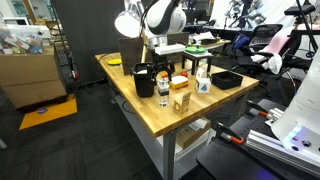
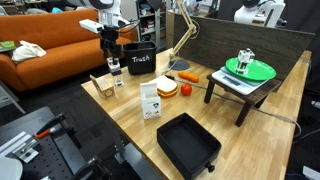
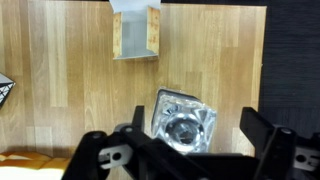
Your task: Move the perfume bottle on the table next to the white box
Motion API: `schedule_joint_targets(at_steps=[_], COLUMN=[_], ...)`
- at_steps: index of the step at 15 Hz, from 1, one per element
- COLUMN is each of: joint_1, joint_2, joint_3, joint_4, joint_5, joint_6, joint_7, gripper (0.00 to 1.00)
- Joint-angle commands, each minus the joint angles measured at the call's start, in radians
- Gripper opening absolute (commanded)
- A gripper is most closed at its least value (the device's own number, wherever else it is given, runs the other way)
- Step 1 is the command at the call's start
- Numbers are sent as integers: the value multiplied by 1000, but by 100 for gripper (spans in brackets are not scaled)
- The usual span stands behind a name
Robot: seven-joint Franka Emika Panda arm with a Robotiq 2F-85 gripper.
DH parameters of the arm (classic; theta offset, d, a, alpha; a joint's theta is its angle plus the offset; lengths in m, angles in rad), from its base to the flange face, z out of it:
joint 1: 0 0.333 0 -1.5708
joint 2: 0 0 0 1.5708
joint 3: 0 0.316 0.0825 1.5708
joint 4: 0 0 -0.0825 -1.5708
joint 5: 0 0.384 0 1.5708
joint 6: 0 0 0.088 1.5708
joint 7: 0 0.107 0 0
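Observation:
The perfume bottle is clear glass and stands on the wooden table; in the wrist view I look straight down on it. It also shows in both exterior views, next to the black bin. My gripper is open right above it, one finger on each side, with the bottle nearer the left finger and not touched. The gripper shows in both exterior views. The white box with a bluish mark stands upright nearer the table's middle.
A black bin marked "Trash" stands beside the bottle. A yellow-orange toy sandwich is close by. A round red tomato, a black tray and a green plate on a stand lie further off.

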Motion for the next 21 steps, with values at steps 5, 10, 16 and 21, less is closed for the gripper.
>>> schedule_joint_targets(at_steps=[5,10,16,21], joint_1=[12,10,-4,-21], joint_2=[14,0,-70,-152], joint_3=[-27,-37,-50,-78], joint_4=[23,21,-10,-58], joint_5=[-13,-23,-23,-37], joint_6=[-10,-7,17,34], joint_7=[29,26,14,31], gripper=[40,27,27,27])
